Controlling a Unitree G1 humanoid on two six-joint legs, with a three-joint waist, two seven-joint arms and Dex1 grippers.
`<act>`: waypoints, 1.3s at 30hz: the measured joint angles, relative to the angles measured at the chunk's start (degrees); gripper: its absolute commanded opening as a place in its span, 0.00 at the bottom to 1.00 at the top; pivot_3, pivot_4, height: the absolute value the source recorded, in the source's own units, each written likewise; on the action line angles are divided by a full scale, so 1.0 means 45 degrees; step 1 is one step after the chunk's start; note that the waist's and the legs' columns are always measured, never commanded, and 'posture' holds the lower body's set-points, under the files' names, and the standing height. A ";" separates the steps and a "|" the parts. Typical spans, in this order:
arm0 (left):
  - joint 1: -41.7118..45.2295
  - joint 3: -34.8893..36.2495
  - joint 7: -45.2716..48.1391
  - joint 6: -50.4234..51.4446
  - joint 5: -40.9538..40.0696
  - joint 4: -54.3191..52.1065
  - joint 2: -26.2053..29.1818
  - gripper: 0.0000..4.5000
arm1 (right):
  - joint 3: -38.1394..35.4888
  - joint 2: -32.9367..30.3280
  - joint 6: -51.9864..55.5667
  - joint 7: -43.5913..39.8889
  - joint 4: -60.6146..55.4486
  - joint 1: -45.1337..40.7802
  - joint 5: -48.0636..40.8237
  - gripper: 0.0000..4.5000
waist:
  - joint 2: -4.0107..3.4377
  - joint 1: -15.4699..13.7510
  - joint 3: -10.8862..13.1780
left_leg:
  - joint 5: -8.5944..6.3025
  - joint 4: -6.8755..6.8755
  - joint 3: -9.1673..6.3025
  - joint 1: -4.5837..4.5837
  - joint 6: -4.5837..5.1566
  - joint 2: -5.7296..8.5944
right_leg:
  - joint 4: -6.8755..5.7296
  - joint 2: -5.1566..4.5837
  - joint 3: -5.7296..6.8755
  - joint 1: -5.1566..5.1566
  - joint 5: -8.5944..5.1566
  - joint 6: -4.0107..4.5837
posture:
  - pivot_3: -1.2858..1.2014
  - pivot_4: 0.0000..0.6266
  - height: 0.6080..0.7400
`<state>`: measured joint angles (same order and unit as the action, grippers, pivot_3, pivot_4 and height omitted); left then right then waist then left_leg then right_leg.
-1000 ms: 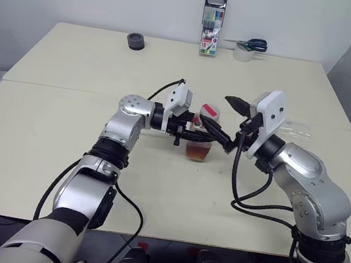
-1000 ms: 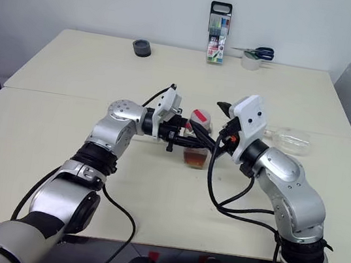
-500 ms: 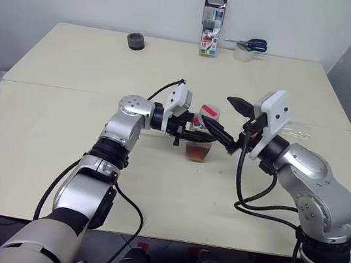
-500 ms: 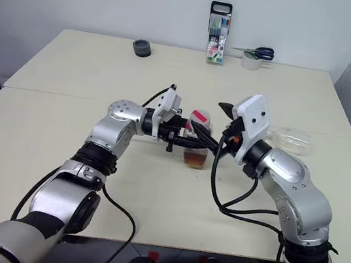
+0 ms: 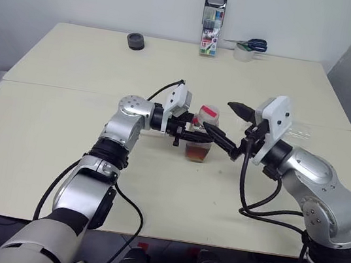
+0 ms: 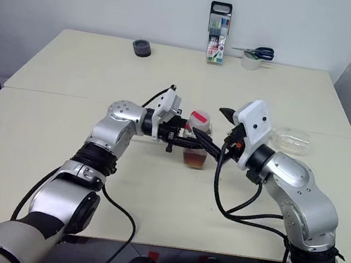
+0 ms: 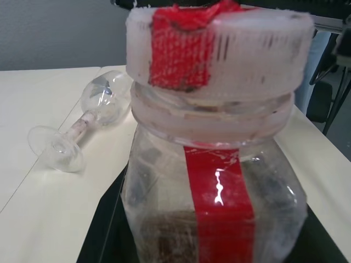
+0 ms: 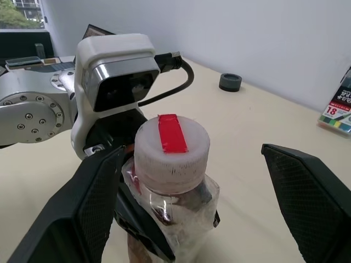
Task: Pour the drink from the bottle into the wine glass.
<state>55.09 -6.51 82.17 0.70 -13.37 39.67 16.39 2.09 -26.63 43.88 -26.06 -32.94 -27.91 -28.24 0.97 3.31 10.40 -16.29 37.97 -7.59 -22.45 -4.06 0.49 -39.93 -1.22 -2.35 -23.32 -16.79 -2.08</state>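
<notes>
Two grippers: both sit over the middle of the desk (image 5: 60, 154), pointing at each other with the bottle (image 5: 201, 135) between them.
Left gripper (image 5: 196, 133): clamped tight on the bottle, gripping it from the side below the cap, fingers running level toward the desk's right edge.
Right gripper (image 5: 236, 130): fingers spread wide apart, one to each side of the bottle's top; in the right wrist view neither black finger (image 8: 88, 203) touches the plastic, so it's holding nothing.
Bottle: upright, roughly mid-desk, a bit nearer the front edge than the back. Can't tell whether its base touches the desk. Clear squarish body, whitish cap (image 7: 216, 49) with a red strip across the top, red strip down the side too. Cap's still on.
Drink (image 5: 197, 152): amber-brown, only filling the bottom part of the bottle.
Wine glass (image 6: 291, 139): lying on its side near the right edge, well apart from the bottle, looks dry. The left wrist view shows bowl, stem and round foot (image 7: 55, 153) flat on the desk.
Back edge stuff: marker pack (image 5: 212, 26) standing up, tape roll (image 5: 243, 53) with scissors (image 5: 249, 44) resting on top, and a small dark round thing (image 5: 135, 41) toward the back left.
</notes>
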 measured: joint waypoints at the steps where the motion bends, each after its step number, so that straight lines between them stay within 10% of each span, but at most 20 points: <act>1: 0.0000 0.0000 0.0001 0.0000 0.0000 0.0000 0.0000 0.38 | -0.0067 -0.0015 0.0015 0.0001 0.0000 0.0000 -0.0009 0.94 | 0.0000 0.0000 0.0000 | 0.0000 0.0000 -0.0001 0.0000 0.0000 0.0000 | -0.0001 0.0000 0.0001 0.0000 0.0000 0.0000 | 0.52 0.24 1.00; 39: -0.0142 -0.0002 -0.0027 0.0005 -0.0003 -0.0009 -0.0058 0.38 | 0.0769 0.0364 -0.0357 0.0269 0.0390 -0.0560 0.1324 0.94 | 0.0000 0.0002 0.0000 | 0.0003 0.0004 0.0000 0.0000 -0.0006 -0.0001 | -0.0003 0.0000 0.0000 0.0000 0.0000 0.0000 | 0.52 0.24 1.00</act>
<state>54.45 -6.52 82.05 0.73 -13.38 39.63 16.13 5.55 -24.99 42.27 -24.85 -31.18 -30.43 -22.28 0.97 3.32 10.40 -16.27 37.99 -7.59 -22.45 -4.09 0.49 -39.94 -1.22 -2.35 -23.32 -16.79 -2.08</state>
